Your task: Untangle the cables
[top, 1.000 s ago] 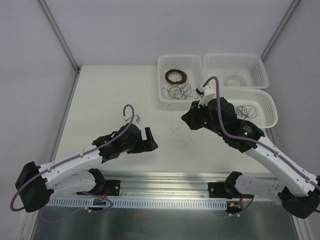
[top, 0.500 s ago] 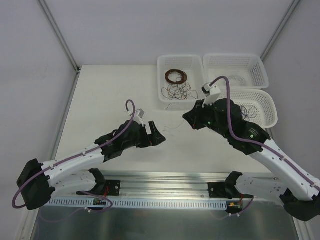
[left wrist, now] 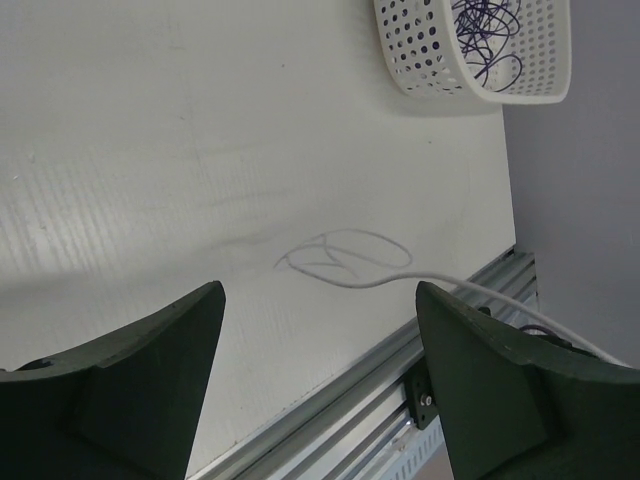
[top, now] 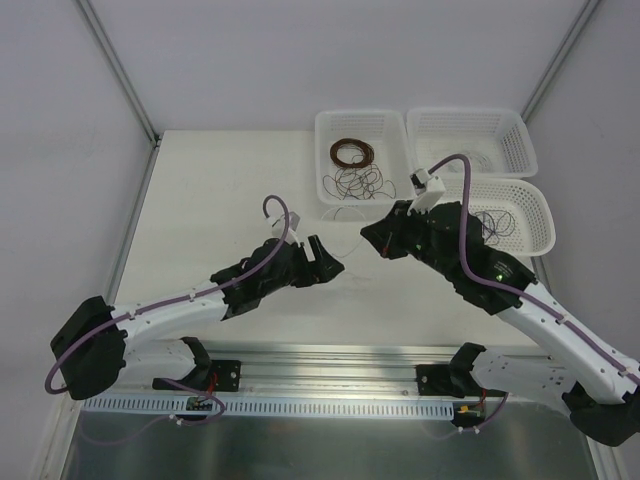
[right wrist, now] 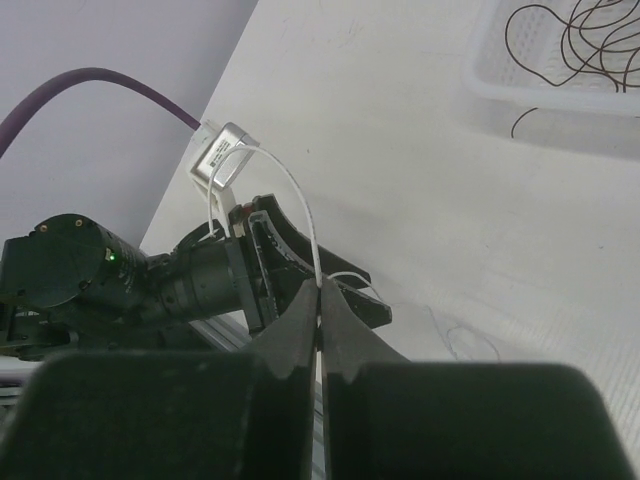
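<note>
While right tool [right wrist: 320, 292] pinches a white cable [left wrist: 480, 290], left tool [left wrist: 318, 300] gapes.

The cables [left wrist: 487, 30] are seen in dark purple, one strand [right wrist: 303, 208] in white, the basket [left wrist: 430, 50] white (dotted with round holes), the coil [top: 351, 152] brown.

left tool [left wrist: 318, 300]: jaws apart | right tool [right wrist: 320, 287]: jaws pinched together

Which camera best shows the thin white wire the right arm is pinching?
The right wrist view: the white wire arcs up from the shut right end effector, close and clear. The left wrist view shows a stretch crossing above the table; the top view only a faint thread.
</note>
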